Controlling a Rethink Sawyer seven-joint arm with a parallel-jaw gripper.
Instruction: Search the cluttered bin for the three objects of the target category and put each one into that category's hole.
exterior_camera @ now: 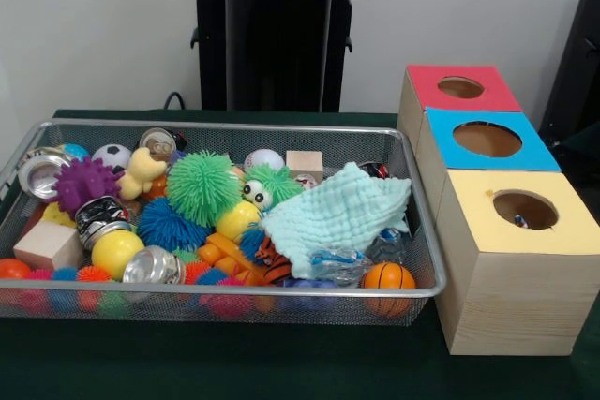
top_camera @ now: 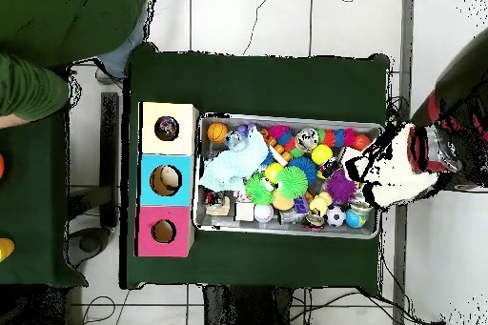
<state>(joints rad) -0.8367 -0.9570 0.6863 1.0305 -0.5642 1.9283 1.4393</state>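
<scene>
Fabric (exterior_camera: 520, 222) with red and blue specks shows as one small scrap inside the hole (exterior_camera: 525, 208) of the yellow-topped box (exterior_camera: 525, 269), just beside the bin's (exterior_camera: 281, 295) right end; it is too small to identify.

A blue-topped box (exterior_camera: 450, 128) and a red-topped box (exterior_camera: 422, 77) stand behind it, making three boxes on the table (exterior_camera: 281, 362).

In the bin, a mint cloth (exterior_camera: 337, 213) covers the right part and hides what lies beneath. No bundle can be made out among the clutter. It includes two wooden blocks (exterior_camera: 47, 245), two yellow balls (exterior_camera: 117, 252), a tiger plush (exterior_camera: 272, 264) and one toy basketball (exterior_camera: 387, 276).

From overhead, the red and black arm (top_camera: 434, 145) hangs over the bin's end farthest from the boxes. Its tip is lost in ragged blur, so whether the gripper is open or closed cannot be told.

A person's green sleeve (top_camera: 29, 88) shows beyond the boxes.
</scene>
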